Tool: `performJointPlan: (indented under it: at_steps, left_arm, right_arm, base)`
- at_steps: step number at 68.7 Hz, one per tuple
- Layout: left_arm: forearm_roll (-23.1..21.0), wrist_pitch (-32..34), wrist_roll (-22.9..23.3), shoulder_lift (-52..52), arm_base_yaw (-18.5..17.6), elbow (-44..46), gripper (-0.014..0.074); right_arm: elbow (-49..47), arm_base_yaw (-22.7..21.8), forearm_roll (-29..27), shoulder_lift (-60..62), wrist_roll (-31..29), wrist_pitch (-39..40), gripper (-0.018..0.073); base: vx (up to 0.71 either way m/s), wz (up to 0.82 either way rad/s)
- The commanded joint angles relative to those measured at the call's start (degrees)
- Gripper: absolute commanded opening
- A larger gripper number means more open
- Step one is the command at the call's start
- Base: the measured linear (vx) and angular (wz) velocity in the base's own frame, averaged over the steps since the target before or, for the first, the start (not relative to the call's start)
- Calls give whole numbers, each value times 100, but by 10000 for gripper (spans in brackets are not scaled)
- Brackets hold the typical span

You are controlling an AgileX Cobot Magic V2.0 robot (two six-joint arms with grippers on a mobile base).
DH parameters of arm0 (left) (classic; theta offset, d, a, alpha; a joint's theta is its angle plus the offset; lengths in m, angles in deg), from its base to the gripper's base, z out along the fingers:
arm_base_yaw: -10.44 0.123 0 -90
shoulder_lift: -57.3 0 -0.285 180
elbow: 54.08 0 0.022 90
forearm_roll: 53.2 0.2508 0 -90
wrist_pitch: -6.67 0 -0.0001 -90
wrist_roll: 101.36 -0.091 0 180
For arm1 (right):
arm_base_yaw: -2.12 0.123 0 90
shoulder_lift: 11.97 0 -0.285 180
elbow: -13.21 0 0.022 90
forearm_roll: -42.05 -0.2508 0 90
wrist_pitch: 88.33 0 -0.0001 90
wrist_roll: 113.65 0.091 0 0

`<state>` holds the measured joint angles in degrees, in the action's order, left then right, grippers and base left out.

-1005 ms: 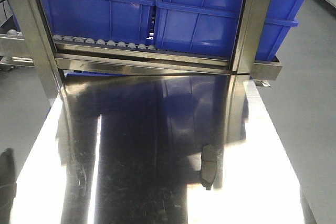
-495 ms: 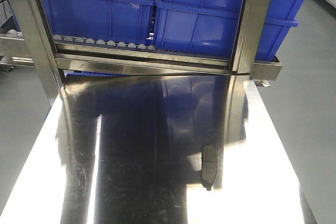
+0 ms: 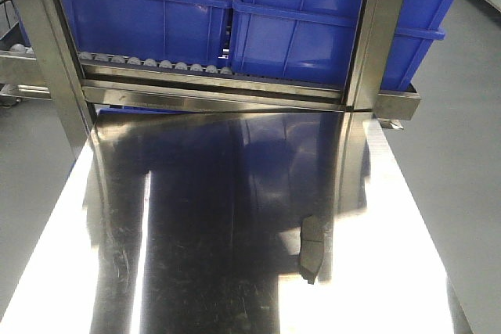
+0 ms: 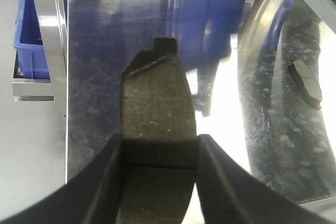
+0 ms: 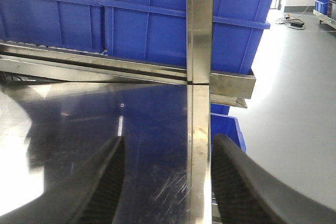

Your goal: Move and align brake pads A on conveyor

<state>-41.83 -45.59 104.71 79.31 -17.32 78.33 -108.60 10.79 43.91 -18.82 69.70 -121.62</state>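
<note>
In the front view, you had one loose brake pad point(image 3: 311, 249) lying flat on the steel bench point(image 3: 196, 232), right of centre. Its long axis ran away from the camera toward the blue bins point(image 3: 156, 21). Neither gripper showed there, and a roller conveyor was in sight under the blue bins.

From the left wrist, your left gripper point(image 4: 160, 150) was closed across a held brake pad point(image 4: 156, 106). The fingers point(image 4: 113, 182) pinched its long sides, so the pad's length pointed straight out ahead with the end tab leading. The loose brake pad point(image 4: 306, 83) sat on the bench well off to that gripper's right and a little ahead.

From the right wrist, your right gripper point(image 5: 165, 177) stood half open with nothing between its fingers point(image 5: 239, 182). It faced a steel post point(image 5: 199, 51) of the rack, and no pad appeared in that view.

The left arm was loaded, so you would likely have fetched the loose pad with the free right arm. The held pad's axis already matched the left gripper's forward line, which should help alignment.
</note>
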Motion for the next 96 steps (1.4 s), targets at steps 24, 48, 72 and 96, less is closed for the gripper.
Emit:
performJointPlan:
  at_steps: [24,48,72,96]
  left_arm:
    - [95,490,28,69,-13,136,-6]
    - [95,490,28,69,-13,136,-6]
    - [95,490,28,69,-13,136,-6]
    - [95,490,28,69,-13,136,-6]
  right_arm:
    - [-147,-1,-144,-151,-6,762,360]
    - [-973,-1,-711,-2915,-17,-11,358]
    - [-2350,-1,-786,-6093,-30,-1038,358]
    - [-3285,115,-765,-7987,156,-1721,358]
  base:
    - [0,0]
    - [0,0]
    - [0,0]
    - [0,0]
